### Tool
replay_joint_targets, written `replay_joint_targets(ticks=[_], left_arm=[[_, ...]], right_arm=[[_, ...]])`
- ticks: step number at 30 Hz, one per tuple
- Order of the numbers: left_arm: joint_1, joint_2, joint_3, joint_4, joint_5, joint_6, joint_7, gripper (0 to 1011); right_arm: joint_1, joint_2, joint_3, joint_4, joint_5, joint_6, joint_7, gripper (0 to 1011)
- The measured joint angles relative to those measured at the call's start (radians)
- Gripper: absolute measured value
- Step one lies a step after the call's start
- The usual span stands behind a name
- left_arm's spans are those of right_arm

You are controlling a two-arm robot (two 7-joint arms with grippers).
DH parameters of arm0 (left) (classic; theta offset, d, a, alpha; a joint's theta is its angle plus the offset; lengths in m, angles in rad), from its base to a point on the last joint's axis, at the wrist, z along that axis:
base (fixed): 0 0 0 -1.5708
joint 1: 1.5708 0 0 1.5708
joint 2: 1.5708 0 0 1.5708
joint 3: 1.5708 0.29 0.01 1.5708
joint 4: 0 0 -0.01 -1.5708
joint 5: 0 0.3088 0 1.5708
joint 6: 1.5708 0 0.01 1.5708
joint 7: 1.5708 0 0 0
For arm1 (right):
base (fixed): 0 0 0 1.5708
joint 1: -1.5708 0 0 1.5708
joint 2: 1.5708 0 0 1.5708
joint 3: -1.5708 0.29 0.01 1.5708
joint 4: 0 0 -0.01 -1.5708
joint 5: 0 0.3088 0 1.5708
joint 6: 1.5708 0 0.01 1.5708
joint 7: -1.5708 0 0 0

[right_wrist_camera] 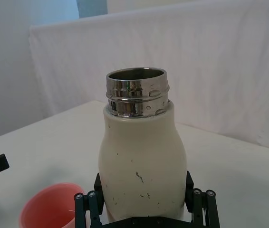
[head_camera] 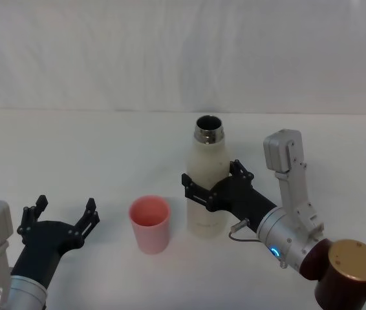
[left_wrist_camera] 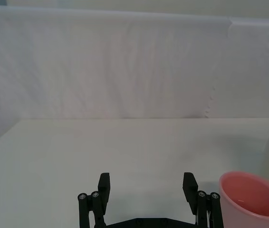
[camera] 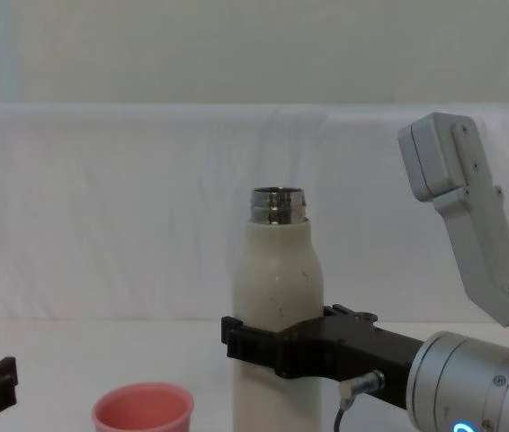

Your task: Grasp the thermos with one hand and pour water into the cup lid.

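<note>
Cream-white, the thermos (head_camera: 207, 181) stands upright on the table (head_camera: 105, 148), its base cut off in my chest and right wrist views. My right gripper (head_camera: 210, 185) has its jaws closed around the lower body, one on each side. Just beside it, toward my left gripper (head_camera: 60, 216), sits the cup lid; that gripper hangs spread wide, holding nothing. My head view shows the steel neck open.
</note>
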Motion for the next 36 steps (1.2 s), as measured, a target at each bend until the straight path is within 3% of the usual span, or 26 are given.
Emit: replay_joint_targets(ticks=[20, 26, 36], left_arm=[[0.000, 0.000, 0.000, 0.000, 0.000, 0.000, 0.000, 1001], [0.000, 0.000, 0.000, 0.000, 0.000, 0.000, 0.000, 1001], [0.000, 0.000, 0.000, 0.000, 0.000, 0.000, 0.000, 1001]], right_arm=[[-0.011, 0.004, 0.002, -0.016, -0.009, -0.001, -0.011, 961], [-0.028, 0.019, 0.004, -0.046, -0.038, -0.009, -0.028, 961], [-0.064, 0.077, 0.011, -0.135, -0.156, -0.039, -0.055, 961]])
